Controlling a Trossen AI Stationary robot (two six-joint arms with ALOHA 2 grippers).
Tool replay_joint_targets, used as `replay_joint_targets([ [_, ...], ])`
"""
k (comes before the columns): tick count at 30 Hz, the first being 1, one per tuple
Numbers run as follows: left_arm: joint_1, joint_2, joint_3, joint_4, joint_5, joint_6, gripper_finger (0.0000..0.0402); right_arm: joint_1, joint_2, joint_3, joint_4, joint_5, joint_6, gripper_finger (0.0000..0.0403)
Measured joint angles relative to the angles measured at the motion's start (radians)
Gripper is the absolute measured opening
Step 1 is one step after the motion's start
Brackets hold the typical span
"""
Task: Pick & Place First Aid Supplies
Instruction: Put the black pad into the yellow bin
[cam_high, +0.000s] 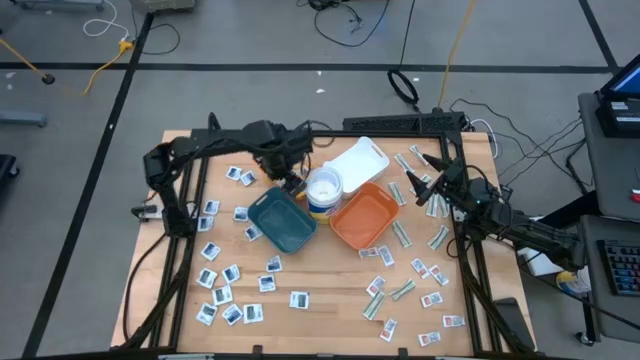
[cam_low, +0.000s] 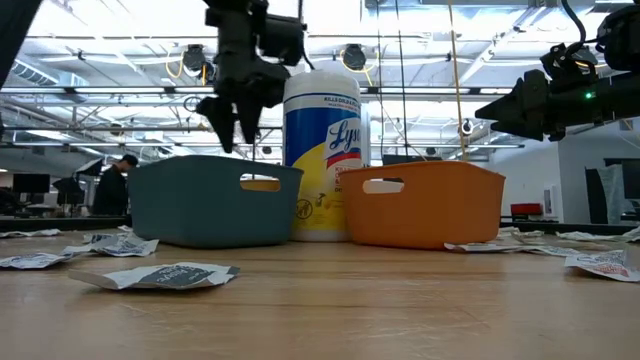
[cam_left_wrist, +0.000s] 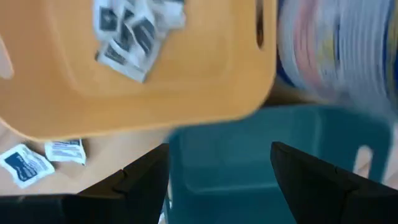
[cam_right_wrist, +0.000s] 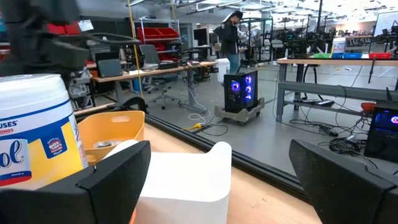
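Small flat first aid packets lie scattered on the table, white squares with dark marks on its left half (cam_high: 225, 290) and green-white strips and red-marked ones on its right half (cam_high: 420, 272). Several packets (cam_left_wrist: 124, 31) lie inside the yellow tray (cam_high: 365, 215) behind the teal one. My left gripper (cam_high: 292, 183) hovers open and empty, fingers pointing down, over the far edge of the teal tray (cam_high: 282, 220); the low view shows it (cam_low: 237, 130) above the tray's rim (cam_low: 215, 165). My right gripper (cam_high: 420, 192) is open and raised to the right of the orange tray, level, pointing at the white tray (cam_right_wrist: 186, 180).
A white round wipes tub (cam_high: 323, 190) stands between the teal and orange trays. The white tray (cam_high: 357, 162) sits at the far side. Two packets (cam_left_wrist: 43, 158) lie on the wood beside the yellow tray. A person (cam_right_wrist: 231, 34) stands in the room beyond the table.
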Motion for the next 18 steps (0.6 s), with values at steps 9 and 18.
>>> replay_joint_targets([
  [9, -0.179, -0.189, -0.282, 0.051, -0.005, -0.147, 0.0282, 0.000, 0.000, 0.000, 0.000, 0.000, 0.000, 0.0377],
  [18, -0.416, -0.352, -0.461, 0.055, -0.004, -0.380, 0.0282, 0.000, 0.000, 0.000, 0.000, 0.000, 0.000, 0.0377],
])
